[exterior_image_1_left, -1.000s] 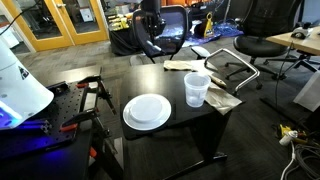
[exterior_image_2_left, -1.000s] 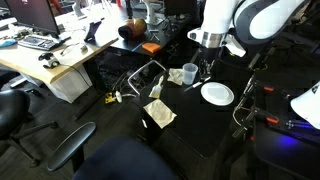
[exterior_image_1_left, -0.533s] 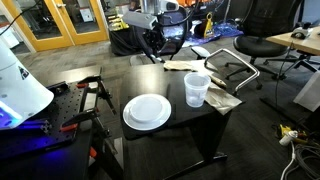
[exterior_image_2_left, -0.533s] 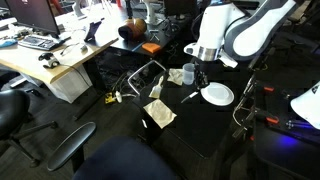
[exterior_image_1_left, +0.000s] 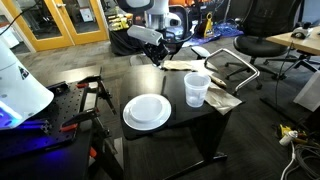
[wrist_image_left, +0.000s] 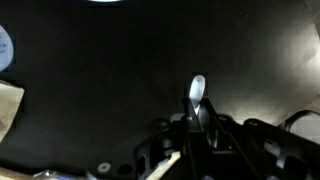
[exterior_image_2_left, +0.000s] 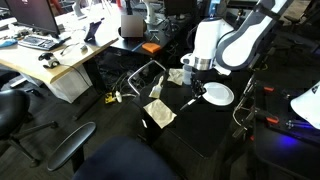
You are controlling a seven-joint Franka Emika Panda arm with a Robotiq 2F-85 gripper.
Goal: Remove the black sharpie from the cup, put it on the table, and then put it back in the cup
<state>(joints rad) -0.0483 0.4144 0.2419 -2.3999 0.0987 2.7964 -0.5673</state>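
Although the black sharpie [wrist_image_left: 197,96] is out of the cup [exterior_image_2_left: 189,72], the gripper [exterior_image_2_left: 197,92] pinches it between closed fingers above the table [exterior_image_2_left: 205,128], beside the plate [exterior_image_2_left: 217,95]; laying it down and returning it remain.

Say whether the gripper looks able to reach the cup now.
Probably yes: the gripper, shut on the black sharpie, hangs near the cup, and nothing stands between them.
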